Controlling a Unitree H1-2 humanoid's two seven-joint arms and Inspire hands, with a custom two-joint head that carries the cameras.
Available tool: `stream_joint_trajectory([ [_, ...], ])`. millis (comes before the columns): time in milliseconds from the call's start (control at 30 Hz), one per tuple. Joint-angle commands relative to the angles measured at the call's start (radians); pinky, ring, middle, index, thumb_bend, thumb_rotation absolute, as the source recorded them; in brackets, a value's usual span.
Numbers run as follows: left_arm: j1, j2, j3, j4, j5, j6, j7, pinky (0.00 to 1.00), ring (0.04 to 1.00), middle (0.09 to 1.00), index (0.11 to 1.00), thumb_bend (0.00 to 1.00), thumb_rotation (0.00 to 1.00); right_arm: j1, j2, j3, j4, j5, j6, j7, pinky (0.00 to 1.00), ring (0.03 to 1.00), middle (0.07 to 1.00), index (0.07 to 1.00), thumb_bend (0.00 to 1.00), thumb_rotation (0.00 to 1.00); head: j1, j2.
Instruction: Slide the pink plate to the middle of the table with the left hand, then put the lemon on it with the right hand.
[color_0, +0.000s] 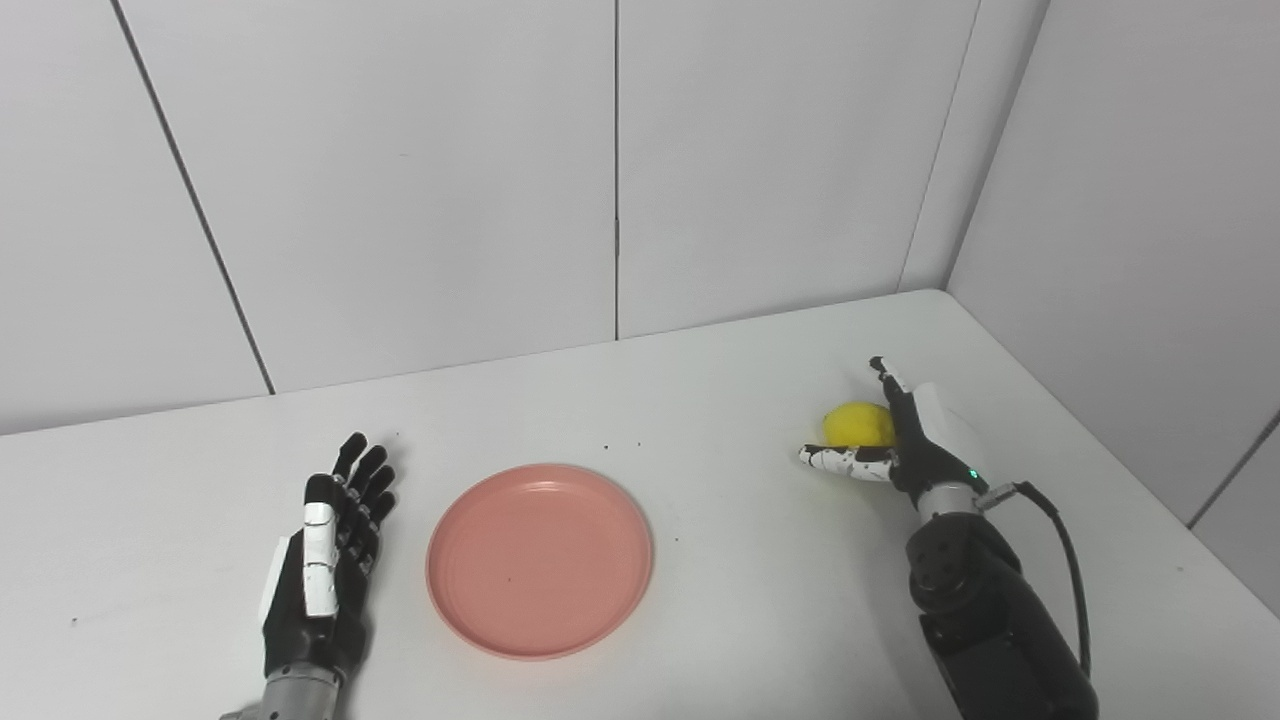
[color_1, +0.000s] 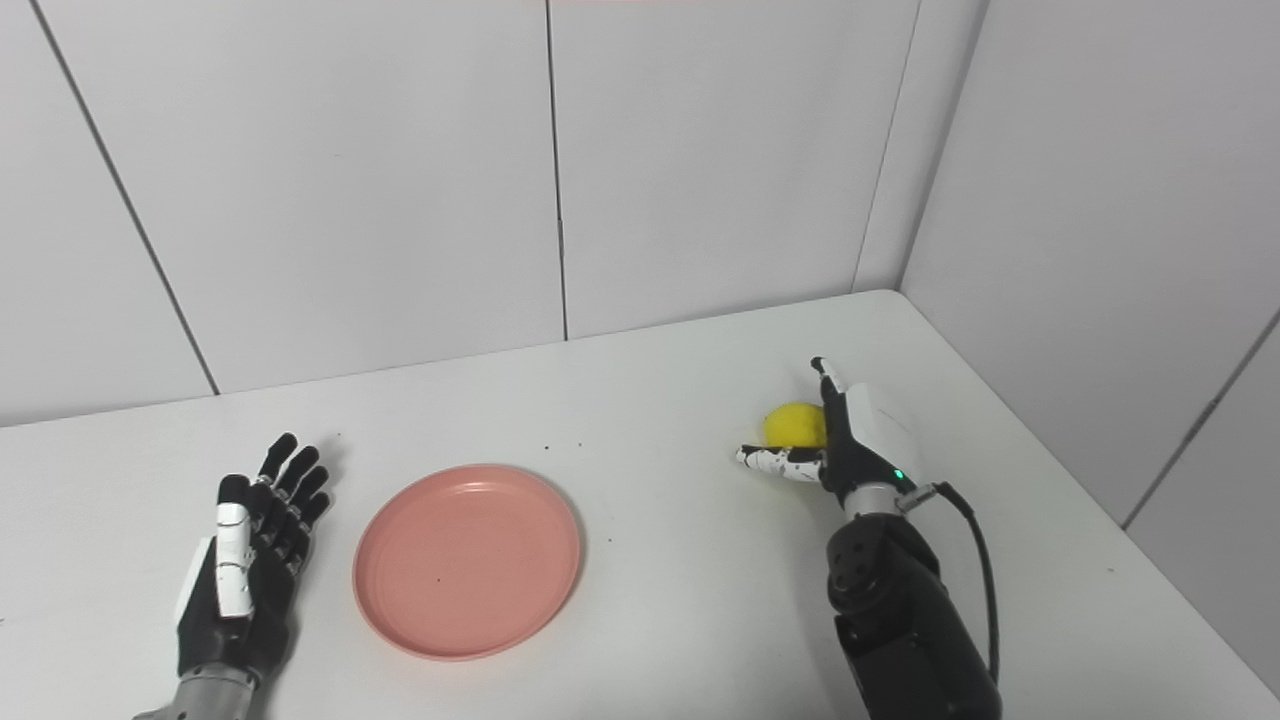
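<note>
The pink plate (color_0: 540, 560) lies flat and empty on the white table (color_0: 700, 400), near the front and a little left of the middle. My left hand (color_0: 330, 560) rests open just left of the plate, fingers straight and apart, not touching it. The yellow lemon (color_0: 857, 423) sits on the table at the right. My right hand (color_0: 905, 435) is open right beside the lemon, fingers along its right side and thumb below it, not closed around it. The same scene shows in the right eye view: plate (color_1: 467, 558), lemon (color_1: 793, 423).
White wall panels stand behind the table and along its right side. The table's right edge (color_0: 1130, 470) runs to the right of my right arm. A black cable (color_0: 1065, 550) loops off the right wrist.
</note>
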Motion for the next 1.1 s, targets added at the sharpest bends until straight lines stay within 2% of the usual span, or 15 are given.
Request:
stream_joint_trajectory([
  [0, -0.007, 0.001, -0.001, -0.018, -0.007, -0.001, -0.013, 0.97, 0.955, 0.949, 0.936, 0.67, 1.00, -0.048, -0.026, -0.001, 0.000, -0.002, -0.003, -0.005, 0.80, 0.899, 0.906, 0.907, 0.90, 0.34, -0.001, 0.002],
  [233, -0.006, 0.000, -0.001, -0.019, -0.007, -0.002, -0.011, 0.97, 0.950, 0.945, 0.927, 0.68, 1.00, -0.052, -0.011, -0.016, 0.025, -0.008, -0.002, 0.021, 0.79, 0.890, 0.907, 0.901, 0.92, 0.27, 0.001, 0.002],
  [267, -0.006, 0.000, -0.001, -0.020, -0.008, -0.001, -0.012, 0.97, 0.952, 0.947, 0.928, 0.68, 1.00, -0.051, -0.008, -0.019, 0.024, -0.011, -0.002, 0.025, 0.66, 0.801, 0.858, 0.894, 0.91, 0.25, 0.001, 0.002],
  [300, -0.006, 0.000, 0.000, -0.021, -0.011, 0.001, -0.013, 0.97, 0.952, 0.947, 0.929, 0.68, 1.00, -0.049, -0.005, -0.024, 0.019, -0.008, -0.002, 0.026, 0.57, 0.746, 0.826, 0.889, 0.91, 0.24, 0.000, 0.003],
  [333, -0.006, 0.000, 0.000, -0.022, -0.012, 0.003, -0.014, 0.97, 0.953, 0.948, 0.929, 0.67, 1.00, -0.047, -0.003, -0.027, 0.016, -0.006, -0.002, 0.027, 0.36, 0.488, 0.644, 0.887, 0.89, 0.19, 0.000, 0.003],
  [400, -0.006, 0.001, -0.003, -0.026, -0.010, 0.007, -0.015, 0.98, 0.956, 0.951, 0.935, 0.67, 1.00, -0.044, -0.001, -0.028, 0.013, -0.007, -0.002, 0.028, 0.26, 0.368, 0.509, 0.867, 0.86, 0.14, 0.003, 0.004],
  [500, -0.005, 0.001, -0.003, -0.031, -0.007, 0.013, -0.012, 0.97, 0.957, 0.950, 0.932, 0.67, 1.00, -0.045, -0.002, -0.024, 0.017, -0.020, -0.002, 0.029, 0.20, 0.301, 0.427, 0.821, 0.85, 0.09, 0.003, 0.004],
  [633, -0.003, 0.000, -0.006, -0.036, 0.000, 0.014, -0.008, 0.97, 0.954, 0.949, 0.932, 0.65, 1.00, -0.043, -0.005, -0.014, 0.022, -0.011, -0.005, 0.004, 0.42, 0.537, 0.636, 0.703, 0.84, 0.06, 0.007, 0.010],
  [700, -0.003, -0.001, -0.007, -0.037, 0.005, 0.013, -0.005, 0.97, 0.952, 0.948, 0.931, 0.64, 1.00, -0.039, -0.007, -0.010, 0.024, -0.002, -0.022, -0.024, 0.44, 0.556, 0.646, 0.687, 0.84, 0.05, 0.007, 0.011],
  [800, -0.003, -0.002, -0.007, -0.037, 0.003, 0.014, -0.005, 0.97, 0.956, 0.949, 0.929, 0.63, 1.00, -0.034, -0.007, -0.004, 0.029, 0.009, -0.051, -0.067, 0.43, 0.520, 0.595, 0.641, 0.84, 0.03, 0.008, 0.011],
  [833, -0.002, -0.002, -0.008, -0.039, 0.006, 0.016, -0.003, 0.97, 0.954, 0.950, 0.930, 0.63, 1.00, -0.032, -0.006, -0.001, 0.030, 0.010, -0.055, -0.080, 0.48, 0.533, 0.573, 0.619, 0.82, 0.01, 0.009, 0.012],
  [900, -0.002, -0.003, -0.009, -0.041, 0.005, 0.019, -0.002, 0.97, 0.956, 0.951, 0.932, 0.63, 1.00, -0.029, -0.003, 0.002, 0.037, 0.013, -0.080, -0.118, 0.51, 0.523, 0.484, 0.564, 0.60, 0.00, 0.009, 0.012],
  [967, -0.002, -0.004, -0.008, -0.038, 0.003, 0.017, -0.003, 0.98, 0.960, 0.952, 0.931, 0.62, 1.00, -0.029, -0.003, 0.003, 0.047, 0.021, -0.105, -0.149, 0.47, 0.487, 0.452, 0.537, 0.54, 0.00, 0.011, 0.014],
  [1067, -0.001, -0.004, -0.010, -0.040, 0.006, 0.015, -0.004, 0.98, 0.961, 0.952, 0.930, 0.62, 1.00, -0.027, 0.002, 0.000, 0.057, 0.037, -0.157, -0.206, 0.45, 0.455, 0.456, 0.530, 0.52, 0.00, 0.016, 0.014],
])
